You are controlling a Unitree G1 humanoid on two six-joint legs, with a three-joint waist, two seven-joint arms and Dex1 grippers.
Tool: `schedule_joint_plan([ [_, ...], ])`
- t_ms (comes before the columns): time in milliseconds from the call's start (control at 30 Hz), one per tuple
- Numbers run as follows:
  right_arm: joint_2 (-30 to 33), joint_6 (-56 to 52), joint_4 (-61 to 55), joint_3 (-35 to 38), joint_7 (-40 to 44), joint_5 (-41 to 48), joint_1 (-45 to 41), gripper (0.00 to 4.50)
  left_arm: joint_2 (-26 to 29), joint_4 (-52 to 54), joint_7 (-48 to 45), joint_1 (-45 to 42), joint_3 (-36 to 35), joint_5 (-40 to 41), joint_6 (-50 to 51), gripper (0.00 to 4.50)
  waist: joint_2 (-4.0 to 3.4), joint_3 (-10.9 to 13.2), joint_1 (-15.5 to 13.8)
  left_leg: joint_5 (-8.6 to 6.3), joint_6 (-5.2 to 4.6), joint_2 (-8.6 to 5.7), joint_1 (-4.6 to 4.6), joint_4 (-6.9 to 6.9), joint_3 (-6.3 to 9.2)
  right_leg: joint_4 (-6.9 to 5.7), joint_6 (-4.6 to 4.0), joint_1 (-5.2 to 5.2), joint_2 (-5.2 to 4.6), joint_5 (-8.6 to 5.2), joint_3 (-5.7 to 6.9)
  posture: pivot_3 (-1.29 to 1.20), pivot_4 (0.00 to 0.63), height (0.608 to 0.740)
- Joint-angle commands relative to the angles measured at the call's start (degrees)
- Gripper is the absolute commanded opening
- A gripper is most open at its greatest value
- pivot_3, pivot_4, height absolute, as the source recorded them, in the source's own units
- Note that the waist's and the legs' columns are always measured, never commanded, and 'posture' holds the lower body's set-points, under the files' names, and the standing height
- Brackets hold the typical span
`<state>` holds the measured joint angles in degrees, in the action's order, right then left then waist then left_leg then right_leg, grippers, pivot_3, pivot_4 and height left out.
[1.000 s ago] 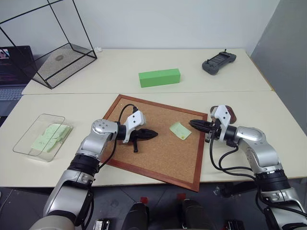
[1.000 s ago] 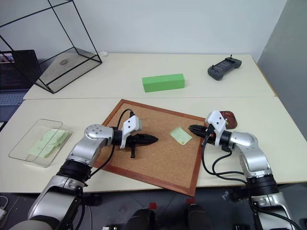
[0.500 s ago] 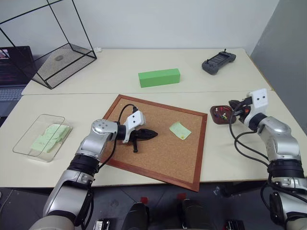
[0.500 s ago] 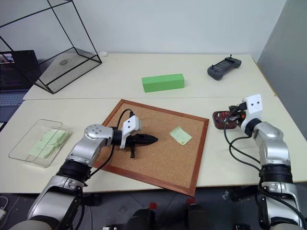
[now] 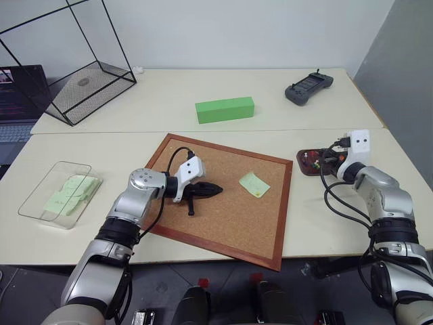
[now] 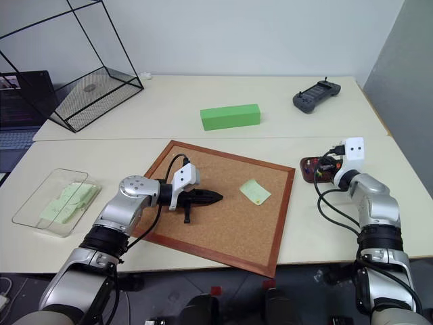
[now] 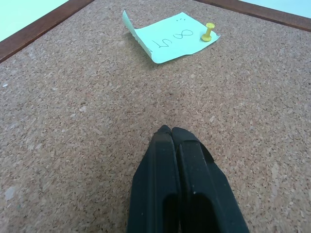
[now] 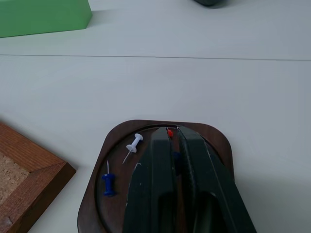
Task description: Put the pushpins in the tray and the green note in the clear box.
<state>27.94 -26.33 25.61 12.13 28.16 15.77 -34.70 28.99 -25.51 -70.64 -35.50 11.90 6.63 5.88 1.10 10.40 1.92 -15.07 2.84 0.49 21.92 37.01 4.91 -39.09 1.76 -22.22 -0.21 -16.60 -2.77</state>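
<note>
Both sets of jaws are closed: the left gripper (image 7: 171,130) holds nothing above the corkboard (image 5: 223,223), and the right gripper (image 8: 173,131) pinches a red pushpin (image 8: 170,132) over the tray (image 8: 218,145). For a clean drop, part the fingers low inside the rim, near the white pushpin (image 8: 134,144) and blue one (image 8: 108,183). At three o'clock from the left gripper, a yellow pushpin (image 7: 209,30) pins the green note (image 7: 170,37); the clear box (image 5: 40,196) waits far left.
</note>
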Motion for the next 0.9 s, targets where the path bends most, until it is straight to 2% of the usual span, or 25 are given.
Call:
schedule_joint_plan([
  [33,0.34,0.15,-1.18,0.73,-0.04,0.41,-0.78,0.47,0.60,-0.20,-0.06,0.57,0.52,-0.88,0.38,0.00,0.00,0.00,0.00,0.00,0.00,0.00,0.00,0.00,0.00,0.00,0.00,0.00,0.00,0.00,0.00,0.00,0.150,0.740],
  [433,0.80,0.37,-2.47,0.25,0.50,0.31,-0.16,2.83,0.40,-0.67,-0.03,0.28,0.69,-1.05,0.16,0.00,0.00,0.00,0.01,0.00,0.00,0.00,0.00,0.01,-0.01,0.00,0.00,0.00,0.00,0.00,-0.01,0.00,0.150,0.740],
  [600,1.29,0.78,-4.07,-0.10,2.46,0.75,0.49,2.83,0.30,-0.52,-0.01,0.31,0.76,-1.04,0.15,0.00,0.00,0.00,0.01,0.00,0.00,0.00,0.00,0.01,-0.01,0.00,0.00,0.00,0.00,0.00,-0.01,0.00,0.150,0.740],
  [733,3.61,4.03,-9.84,-2.23,10.56,1.42,3.59,2.83,0.25,-0.53,0.04,0.34,0.71,-1.01,0.02,0.00,0.00,0.00,-0.01,0.00,0.00,-0.01,0.01,-0.01,0.00,0.02,0.00,0.00,0.00,0.00,0.01,0.00,0.150,0.740],
  [900,6.51,6.06,-24.18,-5.76,23.67,6.07,10.53,2.83,0.43,-0.37,-0.11,0.56,0.63,-0.92,-0.11,0.00,-0.01,0.00,0.02,0.00,0.00,-0.01,0.01,-0.01,0.01,0.03,0.01,0.01,0.02,0.00,0.02,0.00,0.150,0.740],
])
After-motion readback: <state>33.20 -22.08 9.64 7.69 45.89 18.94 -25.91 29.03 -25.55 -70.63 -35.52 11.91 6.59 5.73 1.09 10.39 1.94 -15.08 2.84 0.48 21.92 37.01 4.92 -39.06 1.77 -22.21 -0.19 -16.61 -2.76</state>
